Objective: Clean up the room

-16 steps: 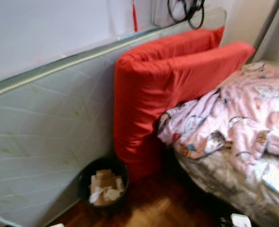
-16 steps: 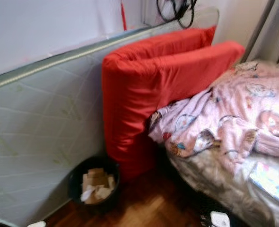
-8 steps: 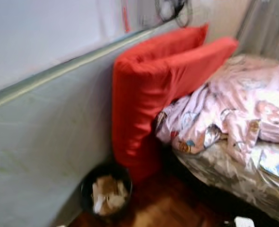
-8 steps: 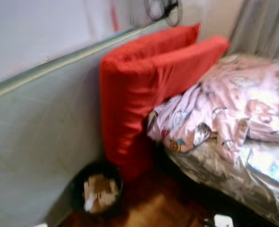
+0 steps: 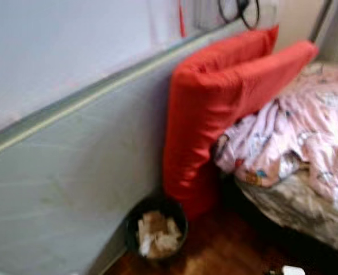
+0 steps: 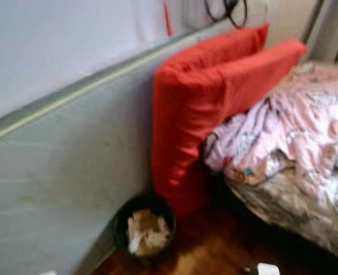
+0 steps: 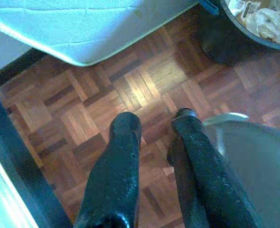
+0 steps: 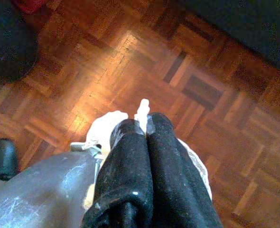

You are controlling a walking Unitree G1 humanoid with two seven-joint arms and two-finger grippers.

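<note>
We see a wastebasket (image 5: 156, 232) on the floor (image 5: 226, 252), between a mattress (image 5: 71, 177) leaning left and the bed (image 5: 306, 200) right. Cushions (image 5: 226, 109) stand behind it.

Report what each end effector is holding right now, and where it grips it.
The right end effector pinches a crumpled white tissue at its bunched top. The left end effector is open and holds nothing.

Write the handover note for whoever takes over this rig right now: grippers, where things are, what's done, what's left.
Right gripper: shut on a white crumpled scrap, above the parquet floor.
Left gripper: open, empty, low over the floor.
Black bin: at the foot of the red cushion, beside the mattress, already holding paper.
Done: scrap picked up.
Left: probably carry it to the bin and drop it in.
</note>
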